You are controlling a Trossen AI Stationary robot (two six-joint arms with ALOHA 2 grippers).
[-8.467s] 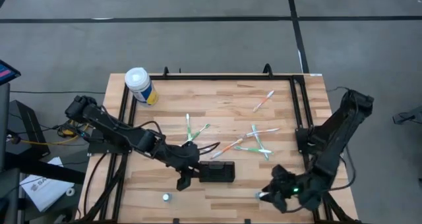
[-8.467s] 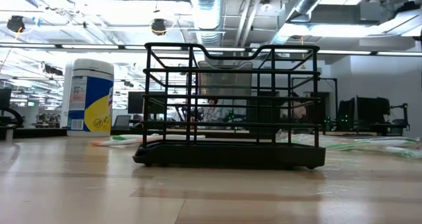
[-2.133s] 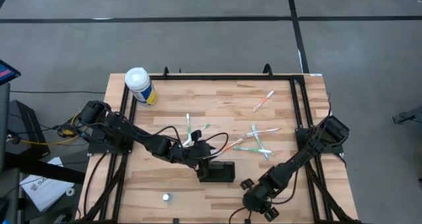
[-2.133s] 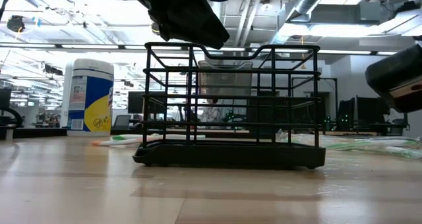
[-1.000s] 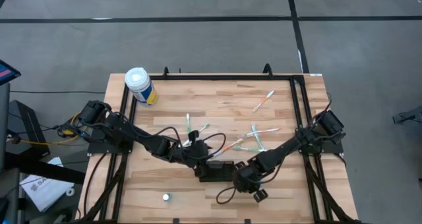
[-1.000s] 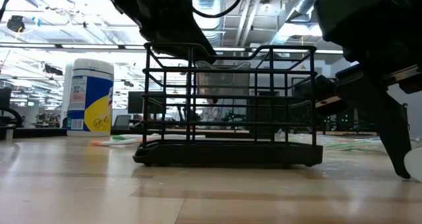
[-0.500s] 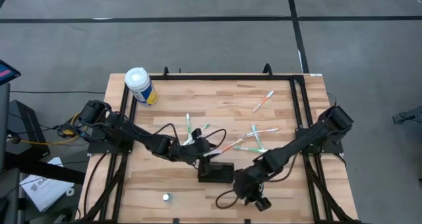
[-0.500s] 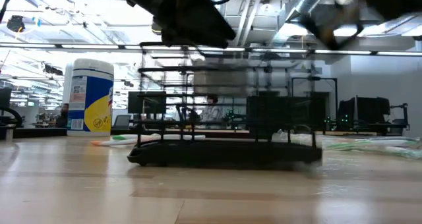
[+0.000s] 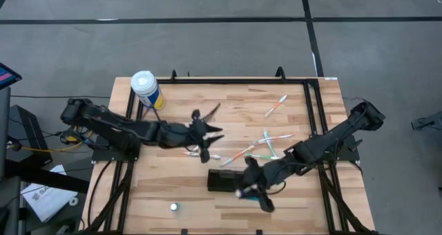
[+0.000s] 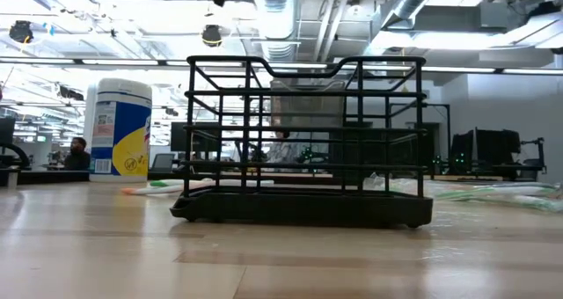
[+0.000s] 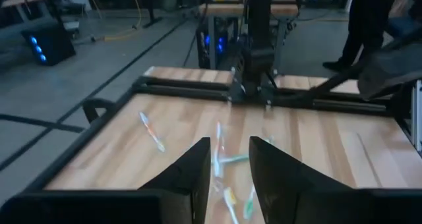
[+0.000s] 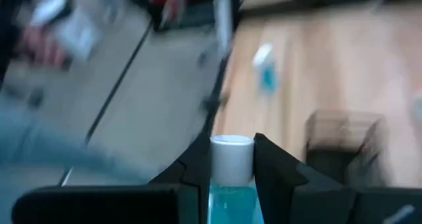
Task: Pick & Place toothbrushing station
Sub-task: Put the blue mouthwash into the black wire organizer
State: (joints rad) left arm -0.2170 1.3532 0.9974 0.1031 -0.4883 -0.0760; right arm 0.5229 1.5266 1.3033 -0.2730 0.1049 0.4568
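Right wrist view shows the right gripper (image 12: pixel 231 159) clamping a white-capped blue tube (image 12: pixel 231 178); left gripper (image 11: pixel 229 165) parted, empty.

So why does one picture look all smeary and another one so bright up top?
Right wrist view: everything behind the white-capped blue tube is streaked with motion blur. Low view: ceiling lights glare white above the sharp black rack. Left wrist view: toothbrushes look soft.

Lit evenly from overhead, with soft shadows on the table (image 9: pixel 290 97). Glaring ceiling lights (image 10: pixel 53 31) in the low view. Heavily motion-blurred in the right wrist view.
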